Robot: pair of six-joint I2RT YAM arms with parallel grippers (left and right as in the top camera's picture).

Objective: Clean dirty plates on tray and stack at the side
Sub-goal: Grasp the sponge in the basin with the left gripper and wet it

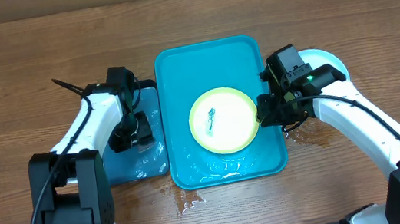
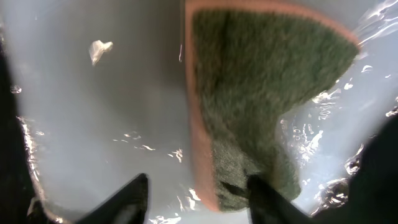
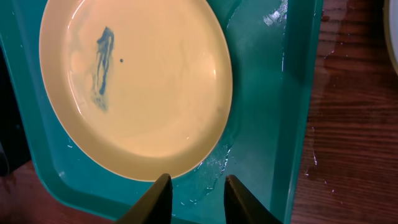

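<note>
**Loose sponge and a slick plate were the weak spots**

The left tool (image 2: 196,186) stood open over the small blue tray (image 1: 153,166) at the left of the overhead view. One finger touched the lower end of the green sponge (image 2: 261,81) and the other was well clear of it. Nothing clamped the sponge, so a lift from that stance would likely have left it lying in the wet tray, or dragged it by one corner and dropped it.

At centre frame the yellow-green plate (image 1: 223,119) lay flat in the teal tray (image 1: 172,73), with a blue streak (image 3: 102,68) across its pale middle. The right tool (image 3: 196,186) sat at the plate's rim, its jaws slightly apart and empty, with the tray floor showing between them. With water (image 3: 214,163) pooled round the plate, a closing nudge could have slid it toward the tray wall instead of catching the rim. Moving it to the light-blue plate (image 1: 328,58) at upper right before wiping would have stacked it dirty.
</note>
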